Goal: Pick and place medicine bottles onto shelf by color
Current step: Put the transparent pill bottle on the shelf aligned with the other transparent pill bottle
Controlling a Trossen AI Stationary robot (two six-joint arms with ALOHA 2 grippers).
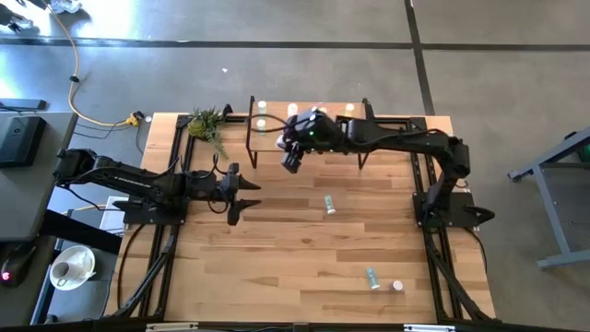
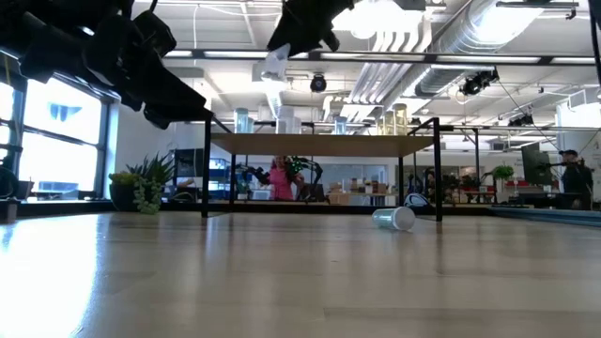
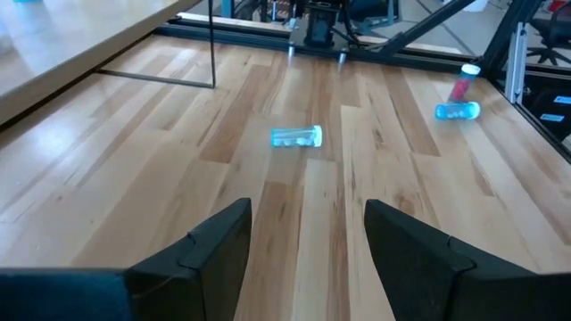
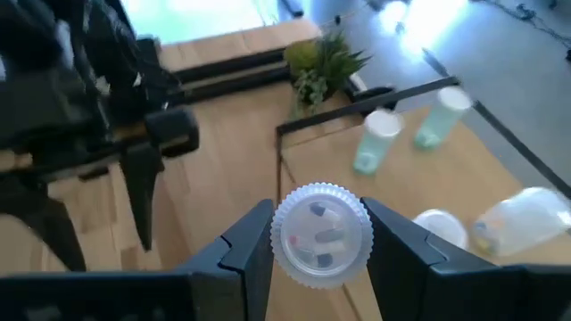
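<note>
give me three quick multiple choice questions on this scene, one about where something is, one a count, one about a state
1. Where is the potted plant?
A. at the table's far edge, left of the shelf
B. in the middle of the table
C. on the shelf

2. How many bottles lie on the tabletop away from the shelf, in the high view?
A. none
B. three
C. seven

3. What is the right gripper doing?
A. hanging open and empty
B. shut on a white-capped bottle
C. resting flat on the table

Answers:
1. A: the high view shows the plant by the table's far edge, left of the shelf's left end.
2. B: one lying bottle is near the table's middle, a teal one and a pinkish one are near the front right.
3. B: the right wrist view shows both fingers against the ridged cap.
</note>
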